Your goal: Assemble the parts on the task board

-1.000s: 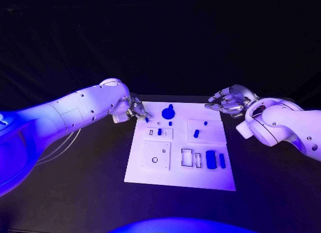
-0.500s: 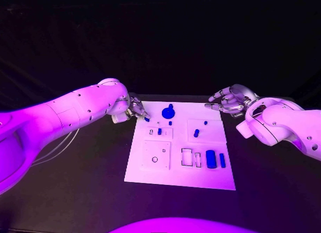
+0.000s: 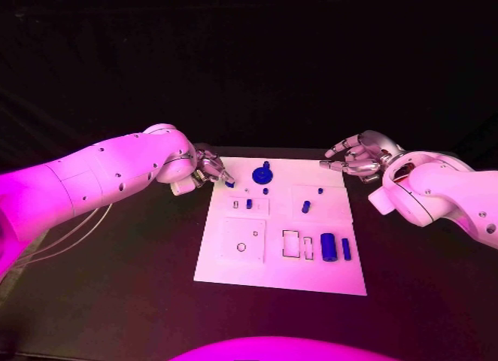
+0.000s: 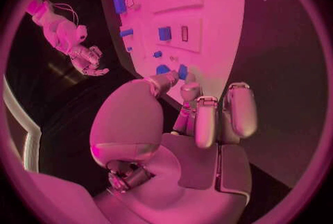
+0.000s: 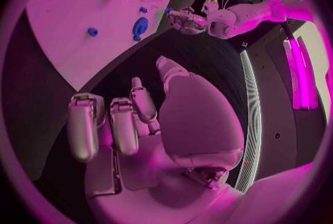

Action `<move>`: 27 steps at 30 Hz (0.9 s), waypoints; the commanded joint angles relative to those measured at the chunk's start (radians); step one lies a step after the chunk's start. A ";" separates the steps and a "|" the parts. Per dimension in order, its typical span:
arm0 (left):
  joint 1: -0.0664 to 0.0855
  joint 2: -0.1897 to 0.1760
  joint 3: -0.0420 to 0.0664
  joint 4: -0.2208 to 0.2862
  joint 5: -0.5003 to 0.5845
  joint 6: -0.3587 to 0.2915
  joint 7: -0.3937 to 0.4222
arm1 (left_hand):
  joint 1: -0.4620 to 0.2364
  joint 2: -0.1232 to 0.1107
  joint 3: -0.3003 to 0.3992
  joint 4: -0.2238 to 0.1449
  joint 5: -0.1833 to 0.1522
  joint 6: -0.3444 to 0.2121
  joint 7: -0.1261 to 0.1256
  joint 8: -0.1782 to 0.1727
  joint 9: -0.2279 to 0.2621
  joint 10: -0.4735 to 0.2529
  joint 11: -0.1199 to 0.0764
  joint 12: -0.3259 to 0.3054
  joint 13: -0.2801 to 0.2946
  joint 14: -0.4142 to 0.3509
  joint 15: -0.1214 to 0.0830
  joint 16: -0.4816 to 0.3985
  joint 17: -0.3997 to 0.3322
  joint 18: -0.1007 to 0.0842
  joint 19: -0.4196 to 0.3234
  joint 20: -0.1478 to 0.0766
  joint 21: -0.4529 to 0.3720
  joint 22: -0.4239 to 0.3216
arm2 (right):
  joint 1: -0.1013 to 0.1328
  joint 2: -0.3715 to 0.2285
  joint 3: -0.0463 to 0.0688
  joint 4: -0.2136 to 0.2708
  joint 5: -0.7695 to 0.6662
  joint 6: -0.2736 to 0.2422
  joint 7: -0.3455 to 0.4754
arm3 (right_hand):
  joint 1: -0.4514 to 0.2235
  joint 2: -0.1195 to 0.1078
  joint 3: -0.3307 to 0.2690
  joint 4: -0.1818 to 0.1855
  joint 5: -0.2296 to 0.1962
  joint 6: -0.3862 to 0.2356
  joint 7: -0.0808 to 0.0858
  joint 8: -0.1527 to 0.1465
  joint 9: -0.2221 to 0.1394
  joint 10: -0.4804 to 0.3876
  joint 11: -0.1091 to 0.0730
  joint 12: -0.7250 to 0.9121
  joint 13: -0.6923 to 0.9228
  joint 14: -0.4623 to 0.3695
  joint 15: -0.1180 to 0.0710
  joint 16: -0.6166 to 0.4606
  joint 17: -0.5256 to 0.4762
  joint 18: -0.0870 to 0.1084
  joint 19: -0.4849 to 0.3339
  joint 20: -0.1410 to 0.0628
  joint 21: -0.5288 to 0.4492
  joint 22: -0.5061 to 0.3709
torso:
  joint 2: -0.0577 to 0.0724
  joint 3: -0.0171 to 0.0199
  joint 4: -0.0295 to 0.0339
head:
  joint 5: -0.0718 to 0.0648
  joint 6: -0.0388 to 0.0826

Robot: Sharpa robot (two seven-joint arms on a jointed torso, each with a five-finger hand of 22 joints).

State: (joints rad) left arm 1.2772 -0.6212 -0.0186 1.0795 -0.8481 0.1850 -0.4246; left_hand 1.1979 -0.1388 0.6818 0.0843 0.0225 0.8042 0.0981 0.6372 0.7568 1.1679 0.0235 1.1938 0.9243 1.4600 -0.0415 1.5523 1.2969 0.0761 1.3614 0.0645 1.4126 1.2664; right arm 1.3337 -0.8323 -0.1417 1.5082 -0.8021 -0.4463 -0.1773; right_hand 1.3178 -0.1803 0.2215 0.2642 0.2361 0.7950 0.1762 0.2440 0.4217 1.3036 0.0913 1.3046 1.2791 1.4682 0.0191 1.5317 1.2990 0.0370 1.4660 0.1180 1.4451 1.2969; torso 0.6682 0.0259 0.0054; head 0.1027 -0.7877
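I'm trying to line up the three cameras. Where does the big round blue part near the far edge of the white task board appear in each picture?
Head view: the round blue part lies near the task board's far edge, just beside the left hand.
Left wrist view: I cannot pick it out with certainty among the blue pieces.
Right wrist view: the part lies near the board's edge, close to the left hand.
Shared landmark: the left hand.

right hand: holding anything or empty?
Empty. The right hand hovers off the task board corner, fingers curled loosely around nothing.
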 commanded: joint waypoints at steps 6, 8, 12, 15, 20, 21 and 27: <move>0.000 -0.055 0.000 0.116 0.025 -0.083 -0.016 | -0.028 0.001 0.198 -0.061 0.095 0.041 -0.029 0.105 0.065 0.084 -0.027 0.032 0.036 0.111 -0.016 0.019 0.274 -0.015 0.038 -0.008 0.030 0.043 | -0.001 -0.006 0.000 0.002 -0.001 0.000 0.002 | 0.016 0.005 0.000 0.019 0.005 -0.008 -0.002 0.022 0.002 -0.022 -0.002 -0.012 -0.004 0.079 -0.008 -0.007 0.183 -0.003 0.043 -0.005 -0.014 0.184 | 0.001 -0.0003 0.0000 | 0.005 -0.002; 0.000 -0.064 0.000 0.135 0.025 -0.097 -0.024 | -0.034 -0.001 0.201 -0.064 0.107 0.045 -0.030 0.106 0.064 0.089 -0.028 0.032 0.039 0.111 -0.017 0.019 0.274 -0.016 0.042 -0.010 0.033 0.048 | -0.001 -0.007 0.000 0.001 -0.001 -0.001 0.002 | 0.016 0.005 0.000 0.019 0.005 -0.008 -0.002 0.022 0.002 -0.022 -0.002 -0.012 -0.004 0.079 -0.008 -0.007 0.183 -0.003 0.043 -0.005 -0.014 0.184 | 0.001 0.0002 0.0002 | 0.007 -0.002; -0.003 -0.079 -0.003 0.165 0.020 -0.115 -0.039 | -0.047 -0.007 0.207 -0.072 0.136 0.053 -0.034 0.107 0.063 0.103 -0.032 0.038 0.050 0.111 -0.021 0.019 0.274 -0.018 0.050 -0.013 0.038 0.058 | -0.001 -0.008 0.000 -0.001 -0.001 -0.003 0.006 | 0.016 0.005 0.000 0.019 0.005 -0.008 -0.002 0.022 0.002 -0.022 -0.002 -0.012 -0.004 0.079 -0.008 -0.007 0.183 -0.003 0.043 -0.005 -0.014 0.184 | 0.001 0.0005 0.0003 | 0.008 -0.004; -0.006 -0.086 -0.008 0.185 0.007 -0.121 -0.048 | -0.064 -0.014 0.211 -0.081 0.178 0.066 -0.039 0.108 0.061 0.121 -0.037 0.045 0.065 0.111 -0.026 0.019 0.274 -0.020 0.057 -0.018 0.043 0.068 | -0.001 -0.009 0.000 -0.001 -0.001 -0.004 0.008 | 0.016 0.005 0.000 0.019 0.005 -0.008 -0.002 0.022 0.002 -0.022 -0.002 -0.012 -0.004 0.079 -0.008 -0.007 0.183 -0.003 0.043 -0.005 -0.014 0.184 | 0.001 -0.0001 0.0007 | 0.009 -0.005; -0.012 -0.089 -0.018 0.206 -0.025 -0.120 -0.064 | -0.088 -0.021 0.215 -0.093 0.240 0.080 -0.046 0.110 0.059 0.139 -0.044 0.049 0.076 0.111 -0.031 0.019 0.274 -0.023 0.065 -0.024 0.048 0.079 | -0.001 -0.009 0.000 -0.002 -0.002 -0.005 0.011 | 0.013 0.005 0.000 0.020 0.007 -0.008 -0.003 0.025 0.002 -0.023 -0.003 -0.013 -0.006 0.078 -0.008 -0.008 0.180 -0.003 0.042 -0.005 -0.017 0.182 | 0.002 -0.0011 0.0000 | 0.011 -0.007; -0.013 -0.089 -0.019 0.208 -0.029 -0.118 -0.066 | -0.091 -0.022 0.215 -0.095 0.248 0.081 -0.046 0.110 0.059 0.142 -0.044 0.050 0.078 0.111 -0.032 0.019 0.274 -0.023 0.067 -0.024 0.049 0.081 | -0.001 -0.009 0.000 -0.002 -0.002 -0.005 0.012 | 0.013 0.005 0.000 0.020 0.007 -0.008 -0.003 0.025 0.002 -0.023 -0.003 -0.013 -0.006 0.078 -0.008 -0.008 0.180 -0.003 0.042 -0.005 -0.017 0.182 | 0.002 -0.0011 0.0000 | 0.011 -0.007; -0.021 -0.083 -0.030 0.213 -0.047 -0.107 -0.076 | -0.110 -0.025 0.215 -0.104 0.303 0.092 -0.051 0.113 0.060 0.153 -0.049 0.052 0.084 0.111 -0.036 0.019 0.274 -0.025 0.073 -0.029 0.053 0.090 | -0.001 -0.009 0.000 -0.002 -0.005 -0.005 0.013 | 0.013 0.005 0.000 0.020 0.007 -0.008 -0.003 0.025 0.002 -0.023 -0.003 -0.013 -0.006 0.078 -0.008 -0.008 0.180 -0.003 0.042 -0.005 -0.017 0.182 | 0.003 -0.0004 -0.0031 | 0.013 -0.010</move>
State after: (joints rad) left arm 1.2565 -0.7074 -0.0493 1.2890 -0.8913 0.0732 -0.4984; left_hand 1.0862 -0.1873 0.7525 0.0135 0.2210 0.8295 0.0803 0.6782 0.7575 1.2344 -0.0011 1.2286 0.9894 1.4549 -0.0647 1.5531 1.2970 0.0755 1.4069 0.0375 1.4444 1.2935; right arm 1.3336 -0.8408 -0.1418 1.5060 -0.8042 -0.4517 -0.1672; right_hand 1.3178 -0.1803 0.2227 0.2653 0.2361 0.7949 0.1762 0.2441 0.4217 1.3035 0.0913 1.3045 1.2790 1.4681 0.0191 1.5317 1.2990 0.0370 1.4660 0.1180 1.4366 1.2969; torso 0.6704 0.0253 0.0040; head 0.1151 -0.7967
